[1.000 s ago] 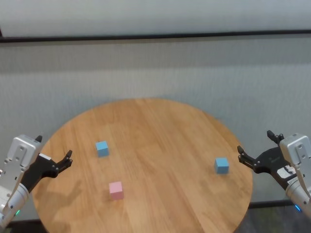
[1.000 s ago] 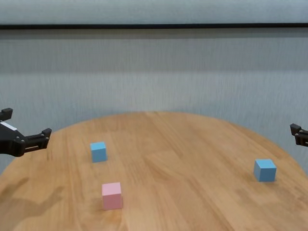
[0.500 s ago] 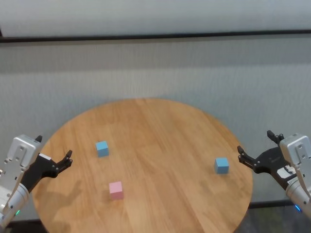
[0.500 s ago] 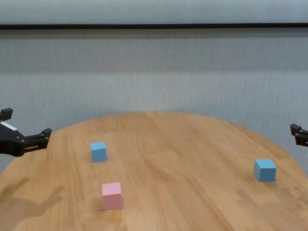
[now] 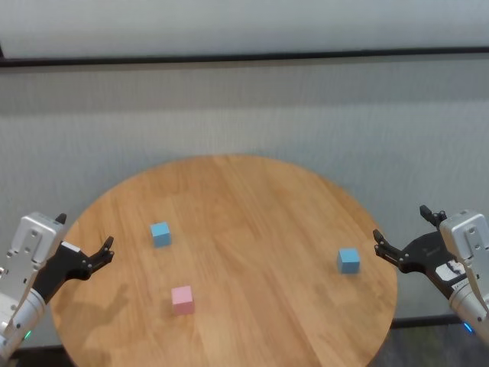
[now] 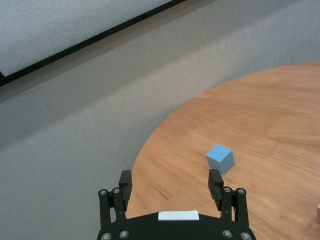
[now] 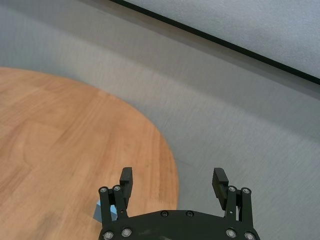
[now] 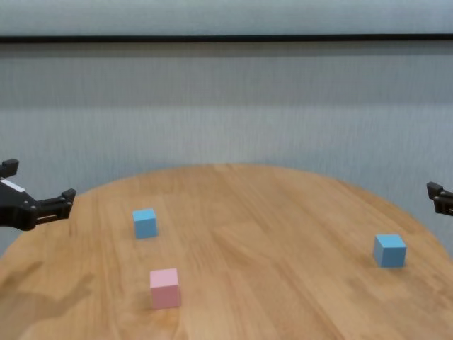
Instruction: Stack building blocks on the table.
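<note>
Three building blocks lie apart on the round wooden table (image 5: pixel 252 199). One light blue block (image 5: pixel 160 234) sits at the left, a pale pink block (image 5: pixel 182 300) nearer me, and a second light blue block (image 5: pixel 348 261) at the right. My left gripper (image 5: pixel 85 231) hovers open over the table's left edge, empty; in the left wrist view the left blue block (image 6: pixel 220 158) lies ahead of its fingers (image 6: pixel 215 176). My right gripper (image 5: pixel 400 222) hangs open just off the table's right edge, beside the right blue block (image 7: pixel 96 214), which its finger partly hides.
A grey textured wall with a dark horizontal strip (image 5: pixel 244 56) stands behind the table. The table's rim (image 8: pixel 233 167) curves away at the back. Bare wood lies between the blocks.
</note>
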Robot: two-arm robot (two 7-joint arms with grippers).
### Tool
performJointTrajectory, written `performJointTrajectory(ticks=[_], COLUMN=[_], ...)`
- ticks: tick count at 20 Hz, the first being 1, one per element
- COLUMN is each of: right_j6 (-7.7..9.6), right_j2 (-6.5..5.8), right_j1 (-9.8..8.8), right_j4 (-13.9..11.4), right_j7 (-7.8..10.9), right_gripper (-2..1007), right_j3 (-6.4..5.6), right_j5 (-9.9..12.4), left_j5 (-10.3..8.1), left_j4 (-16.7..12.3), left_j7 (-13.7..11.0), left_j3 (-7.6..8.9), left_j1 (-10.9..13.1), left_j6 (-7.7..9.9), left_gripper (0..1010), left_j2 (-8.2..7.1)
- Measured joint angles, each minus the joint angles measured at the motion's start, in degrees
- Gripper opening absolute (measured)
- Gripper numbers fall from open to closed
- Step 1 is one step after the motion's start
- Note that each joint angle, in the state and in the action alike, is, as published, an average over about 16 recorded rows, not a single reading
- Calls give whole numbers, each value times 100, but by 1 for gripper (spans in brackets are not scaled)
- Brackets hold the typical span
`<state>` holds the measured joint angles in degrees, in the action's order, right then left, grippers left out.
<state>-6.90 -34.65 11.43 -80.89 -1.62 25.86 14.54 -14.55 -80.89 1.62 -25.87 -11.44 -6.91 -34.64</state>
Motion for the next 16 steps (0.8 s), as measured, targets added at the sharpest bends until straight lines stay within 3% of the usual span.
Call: performJointTrajectory(ticks=[9,16], right_j6=[0,0], right_j2=[0,0], right_j1=[0,0], right_j4=[0,0], right_j7=[0,0], right_gripper=[1005,1005], right_j3=[0,0], right_j5=[0,0], left_j5=[10,-43], left_j4=[-23,-138], left_j7=[-46,-376], left_j3=[17,112], left_j1=[10,115], left_j6=[-32,-255], left_gripper=[1003,1003], left_j2=[-26,-213])
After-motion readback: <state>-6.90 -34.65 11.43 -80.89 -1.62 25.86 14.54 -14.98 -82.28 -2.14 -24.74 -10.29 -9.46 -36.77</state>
